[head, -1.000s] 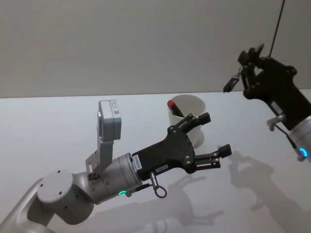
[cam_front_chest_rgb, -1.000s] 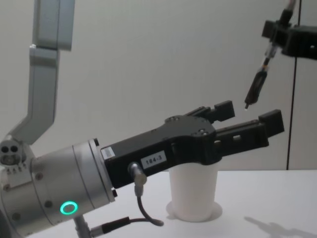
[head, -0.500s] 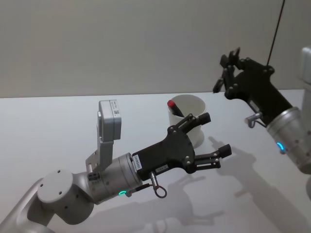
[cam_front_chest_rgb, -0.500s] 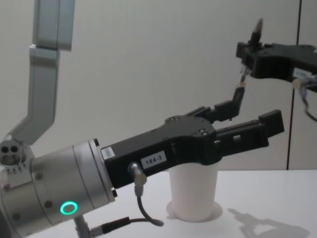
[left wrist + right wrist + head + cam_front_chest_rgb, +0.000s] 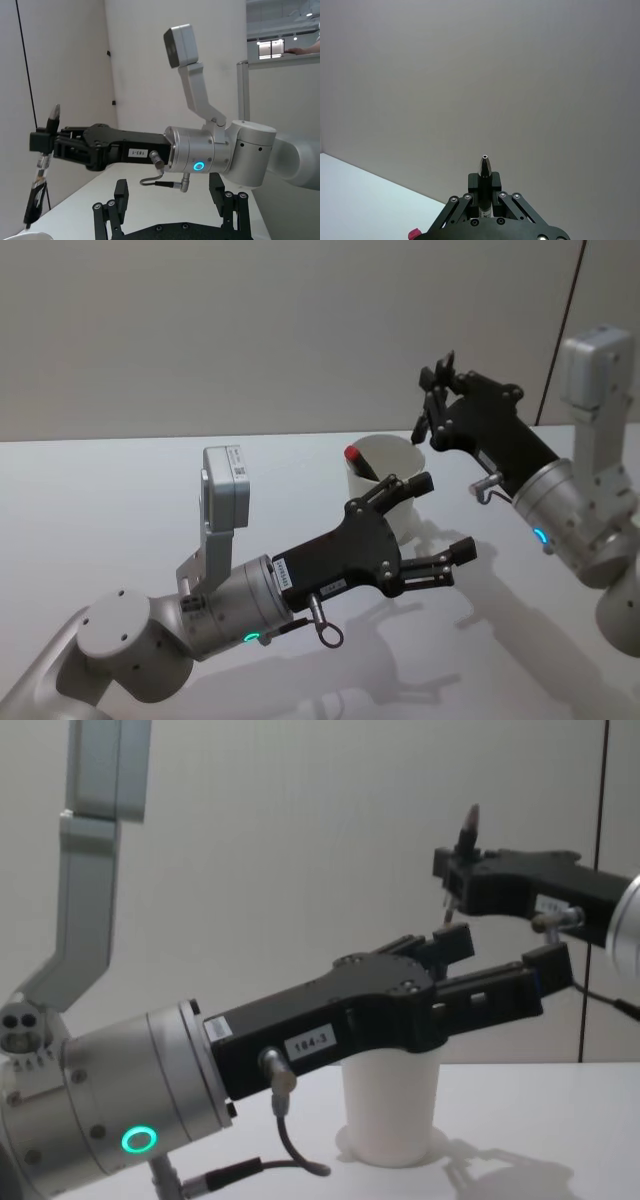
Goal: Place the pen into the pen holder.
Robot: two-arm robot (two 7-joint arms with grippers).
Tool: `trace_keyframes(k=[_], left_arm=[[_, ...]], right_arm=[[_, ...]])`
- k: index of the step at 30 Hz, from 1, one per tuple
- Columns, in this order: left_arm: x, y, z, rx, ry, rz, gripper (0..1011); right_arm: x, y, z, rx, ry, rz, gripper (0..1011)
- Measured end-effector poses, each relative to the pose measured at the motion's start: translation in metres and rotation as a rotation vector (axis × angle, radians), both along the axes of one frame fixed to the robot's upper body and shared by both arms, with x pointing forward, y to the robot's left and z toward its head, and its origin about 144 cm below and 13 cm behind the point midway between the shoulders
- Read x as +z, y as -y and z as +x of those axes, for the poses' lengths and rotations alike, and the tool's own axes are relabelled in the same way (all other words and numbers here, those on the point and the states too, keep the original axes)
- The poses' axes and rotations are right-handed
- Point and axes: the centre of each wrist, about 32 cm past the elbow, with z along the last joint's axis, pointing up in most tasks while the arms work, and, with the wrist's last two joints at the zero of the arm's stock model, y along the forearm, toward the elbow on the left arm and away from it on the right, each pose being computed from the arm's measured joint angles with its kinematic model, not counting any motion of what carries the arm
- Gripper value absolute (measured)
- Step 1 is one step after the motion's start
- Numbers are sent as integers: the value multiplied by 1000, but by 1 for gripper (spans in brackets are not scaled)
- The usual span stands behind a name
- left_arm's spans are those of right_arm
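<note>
Head view shows your right gripper (image 5: 432, 400) clamped on a black pen (image 5: 41, 175), hanging it upright above the white paper cup (image 5: 384, 485), which already holds a red-capped pen (image 5: 358, 462). The pen looks light, stiff and slick; the cup likely tips easily. Your left gripper (image 5: 445, 520) hovers beside the cup, fingers spread.

Before me the white tabletop (image 5: 120, 500) stretches to a plain pale wall (image 5: 250, 330) at the far side. A thin dark vertical line (image 5: 562, 335) runs down that wall at the far right. Soft shadows (image 5: 500, 590) lie on the tabletop to the right.
</note>
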Motion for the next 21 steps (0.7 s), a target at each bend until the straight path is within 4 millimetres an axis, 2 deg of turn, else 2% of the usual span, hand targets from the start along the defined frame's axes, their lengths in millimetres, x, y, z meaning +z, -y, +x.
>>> trace_keyframes(k=[18,21], left_arm=[[0,0,0,0,0,0,1001],[0,0,0,0,0,0,1001]], right_arm=[[-10,-13,16,9,-110,3,129],[-11,-15,18,10,-119,4,156]])
